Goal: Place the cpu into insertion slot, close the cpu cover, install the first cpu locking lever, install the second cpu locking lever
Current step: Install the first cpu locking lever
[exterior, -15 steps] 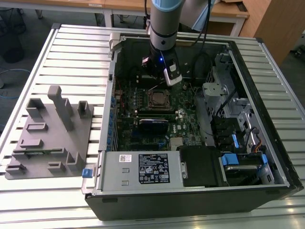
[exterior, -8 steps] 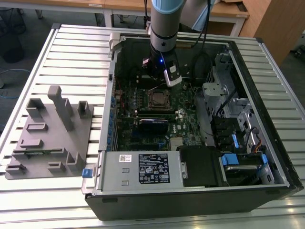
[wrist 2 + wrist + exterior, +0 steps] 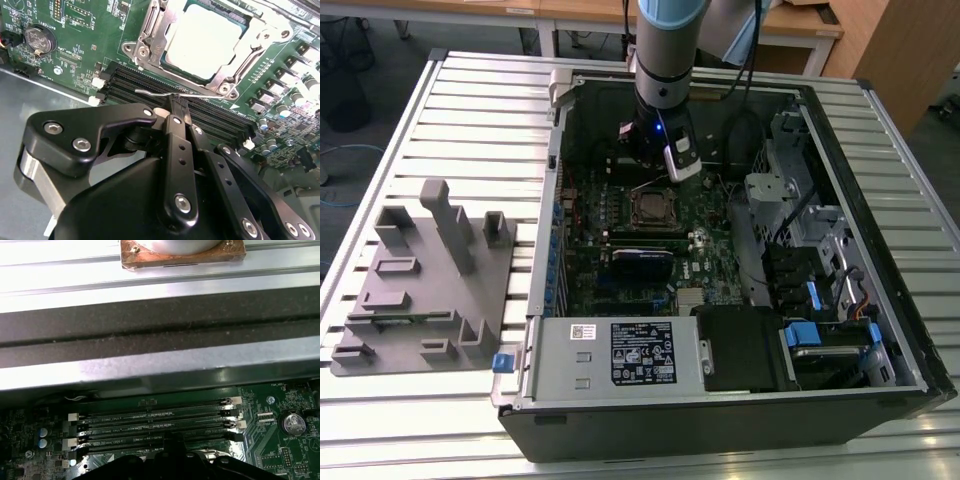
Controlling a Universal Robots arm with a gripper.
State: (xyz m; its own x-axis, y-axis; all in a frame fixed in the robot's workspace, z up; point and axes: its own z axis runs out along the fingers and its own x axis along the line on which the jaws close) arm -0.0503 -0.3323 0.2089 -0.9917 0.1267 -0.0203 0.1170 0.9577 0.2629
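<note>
Under cover [image 3: 152, 35], cpu [image 3: 205, 40] flat, claw [image 3: 178, 100] clamps lever [image 3: 150, 92]

The dull silver cpu [image 3: 205, 40] lies flat in the insertion slot [image 3: 632, 200], with the cpu cover [image 3: 150, 30] closed around it and a thin locking lever [image 3: 150, 92] alongside.

Black label [image 3: 642, 352] on PSU [image 3: 560, 375]: print too small, unreadable.

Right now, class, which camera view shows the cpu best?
The second wrist view: the cpu lies close up, its pale top framed by the cpu cover. The exterior view shows it small. The first wrist view faces the memory slots.
</note>
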